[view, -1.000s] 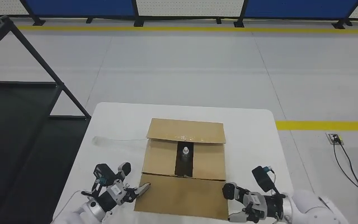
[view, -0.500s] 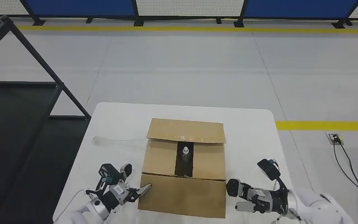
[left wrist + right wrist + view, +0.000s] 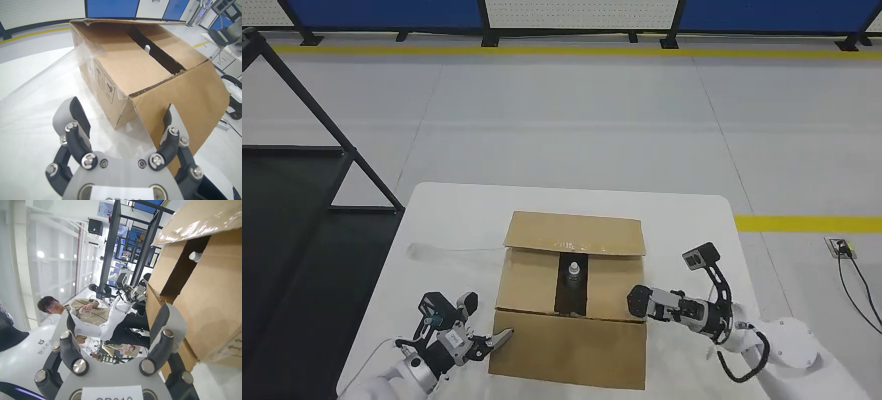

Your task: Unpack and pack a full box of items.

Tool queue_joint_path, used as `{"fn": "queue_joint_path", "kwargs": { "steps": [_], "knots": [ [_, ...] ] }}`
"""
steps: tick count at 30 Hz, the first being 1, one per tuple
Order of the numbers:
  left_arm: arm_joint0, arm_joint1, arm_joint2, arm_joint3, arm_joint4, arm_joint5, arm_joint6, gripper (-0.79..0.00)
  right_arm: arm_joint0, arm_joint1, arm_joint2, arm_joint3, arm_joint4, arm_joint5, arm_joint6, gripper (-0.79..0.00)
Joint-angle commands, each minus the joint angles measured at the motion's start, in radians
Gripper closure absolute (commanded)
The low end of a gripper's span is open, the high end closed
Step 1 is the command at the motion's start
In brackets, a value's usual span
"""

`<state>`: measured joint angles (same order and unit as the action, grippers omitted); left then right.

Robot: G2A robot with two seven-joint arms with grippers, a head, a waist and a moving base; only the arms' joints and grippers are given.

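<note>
The cardboard box [image 3: 575,300] sits in the lower centre of the top view, on a white table [image 3: 452,215] whose far edge runs across the middle of the frame. Its far flap [image 3: 575,232] stands open and leans in over the box, while its near flap [image 3: 567,350] folds outward and down toward the bottom of the frame. The two inner flaps lie almost flat and leave a dark slot down the middle, where the white cap of a bottle [image 3: 573,268] shows. A strip of clear tape [image 3: 442,247] trails from the box's far left corner across the table toward the left of the frame. A broad band of white table surface lies between the box's left side and the table's left edge; the band on the right is narrower, and another strip runs behind the far flap. The left end effector [image 3: 497,340] hovers low at the lower left of the frame with its fingers spread apart and holding nothing, one fingertip right at the left edge of the near flap; contact cannot be judged. The right end effector [image 3: 639,300] is at the box's right edge, just where the near flap hinges, fingers likewise parted and holding nothing, one finger close against the cardboard side.
</note>
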<state>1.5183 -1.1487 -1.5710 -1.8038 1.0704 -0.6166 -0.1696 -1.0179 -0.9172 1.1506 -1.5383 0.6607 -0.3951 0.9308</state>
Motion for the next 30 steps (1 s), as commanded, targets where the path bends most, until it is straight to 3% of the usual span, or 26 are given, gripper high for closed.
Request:
{"fn": "queue_joint_path", "kwargs": {
  "steps": [1,9,18,30],
  "knots": [
    [0.0,0.0,0.0,0.0,0.0,0.0,0.0,-0.785,0.047,-0.013,-0.029,0.049,-0.008,0.024,-0.04,-0.785],
    [0.0,0.0,0.0,0.0,0.0,0.0,0.0,-0.785,0.168,-0.064,-0.141,0.147,-0.087,0.06,-0.176,-0.785],
    [0.0,0.0,0.0,0.0,0.0,0.0,0.0,-0.785,0.203,-0.099,-0.164,0.149,-0.128,-0.016,-0.312,-0.785],
    [0.0,0.0,0.0,0.0,0.0,0.0,0.0,-0.785,0.301,-0.15,-0.21,0.143,-0.317,0.074,-0.571,-0.785]
  ]
}}
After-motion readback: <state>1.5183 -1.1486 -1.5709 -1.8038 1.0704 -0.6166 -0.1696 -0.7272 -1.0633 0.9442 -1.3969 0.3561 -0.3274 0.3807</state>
